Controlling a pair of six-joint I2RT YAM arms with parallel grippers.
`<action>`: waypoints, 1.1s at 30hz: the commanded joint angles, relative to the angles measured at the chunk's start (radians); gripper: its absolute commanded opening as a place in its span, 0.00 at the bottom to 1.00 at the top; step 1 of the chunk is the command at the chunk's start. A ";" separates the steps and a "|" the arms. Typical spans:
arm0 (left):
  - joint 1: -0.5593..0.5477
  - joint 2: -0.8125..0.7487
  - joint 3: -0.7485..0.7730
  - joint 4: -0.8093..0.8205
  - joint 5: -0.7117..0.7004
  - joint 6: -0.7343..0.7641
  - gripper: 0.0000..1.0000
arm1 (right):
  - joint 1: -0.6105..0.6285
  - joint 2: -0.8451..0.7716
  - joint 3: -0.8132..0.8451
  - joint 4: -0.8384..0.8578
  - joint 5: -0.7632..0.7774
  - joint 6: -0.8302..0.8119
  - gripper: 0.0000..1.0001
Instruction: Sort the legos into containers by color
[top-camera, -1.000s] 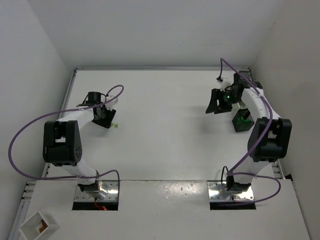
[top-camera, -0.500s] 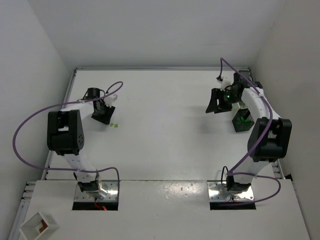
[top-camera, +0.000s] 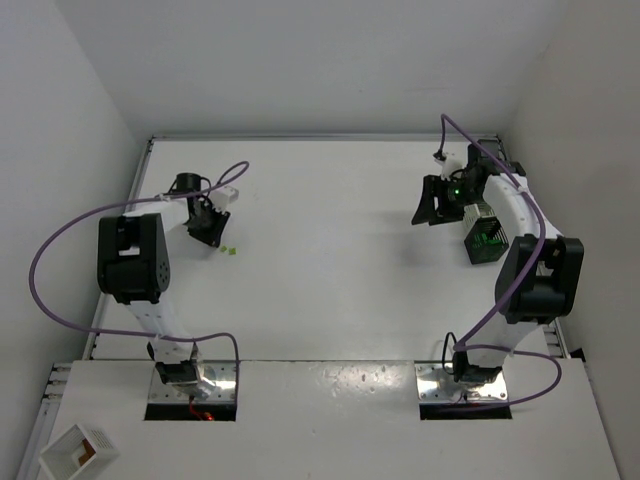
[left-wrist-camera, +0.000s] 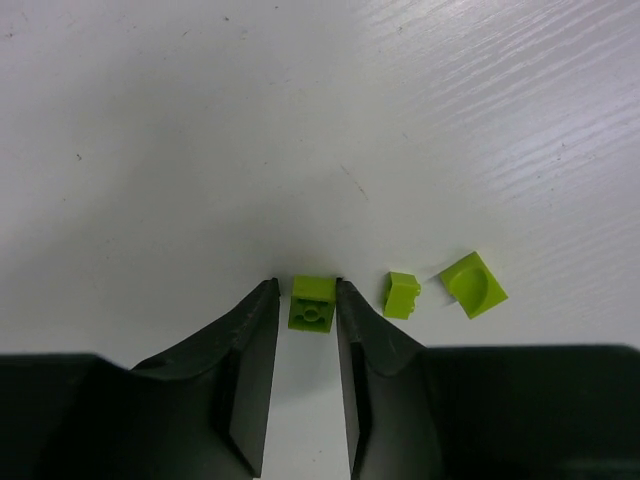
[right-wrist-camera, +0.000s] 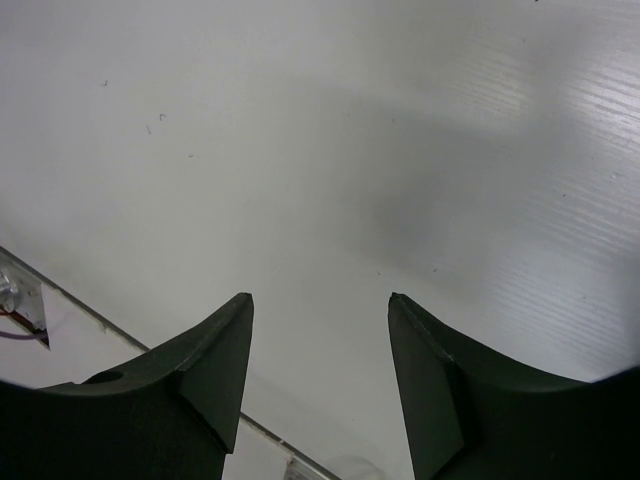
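Three lime legos lie on the white table at the left. One square lego (left-wrist-camera: 312, 303) sits between the tips of my left gripper (left-wrist-camera: 307, 285). The jaws are narrowed around it: the right finger touches it and a thin gap shows at the left finger. A smaller lego (left-wrist-camera: 401, 295) and a flat curved lego (left-wrist-camera: 472, 284) lie just right of the fingers. From above, the left gripper (top-camera: 207, 228) points down beside the legos (top-camera: 229, 250). My right gripper (top-camera: 432, 205) hangs open and empty above bare table, left of a black slatted container (top-camera: 487, 238) with green inside.
A white square box (top-camera: 75, 450) with a brown inside sits at the near left corner, off the table. Side walls rise close beside both arms. A purple cable loops out from the left arm (top-camera: 130, 260).
My left arm swung its gripper slightly back and left over the lime legos, and its jaws narrowed around one lego. The right arm has not moved.
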 joint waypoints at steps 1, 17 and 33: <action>0.010 0.031 0.017 -0.015 0.032 0.029 0.34 | 0.006 -0.003 0.039 0.015 -0.005 0.007 0.57; 0.035 -0.216 -0.044 -0.006 0.331 -0.078 0.10 | 0.095 -0.223 -0.104 0.201 -0.376 0.133 0.55; 0.015 -0.451 -0.084 0.017 0.991 -0.519 0.09 | 0.351 -0.325 -0.076 0.495 -0.124 0.033 0.62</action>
